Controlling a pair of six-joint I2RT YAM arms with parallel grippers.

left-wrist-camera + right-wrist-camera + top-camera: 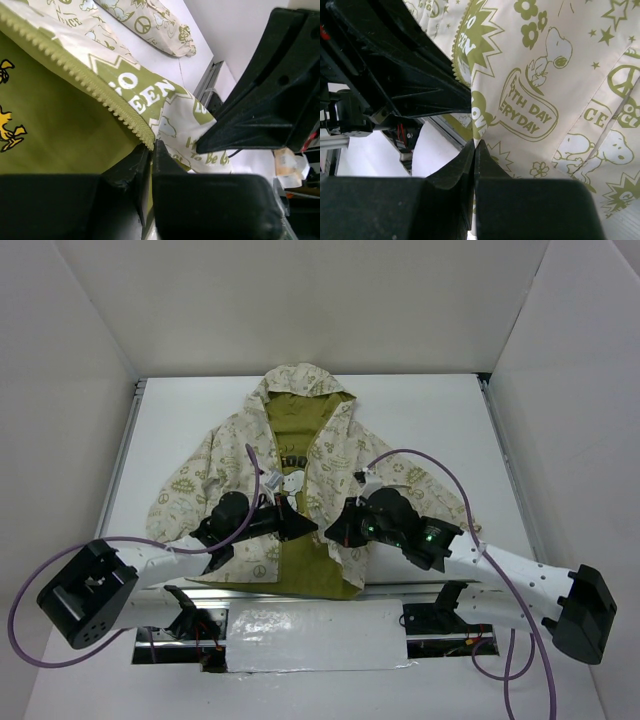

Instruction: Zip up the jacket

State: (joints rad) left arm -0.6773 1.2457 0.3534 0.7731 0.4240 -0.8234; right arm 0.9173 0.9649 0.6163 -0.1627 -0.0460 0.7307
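Now my left pincer (152, 146) clamps the jacket (225, 465) beside its zipper (75, 70), right pincer (474, 144) clamps the same front panel

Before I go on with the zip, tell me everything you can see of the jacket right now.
The jacket is small, cream fabric printed with olive cartoon doodles, lying flat on the white table, hood away from the arms, sleeves spread. Its front is open and unzipped, showing the olive lining between the panels. Olive zipper teeth line one panel edge. The left gripper pinches that edge's lower end; the right gripper is shut on the same panel, close by.
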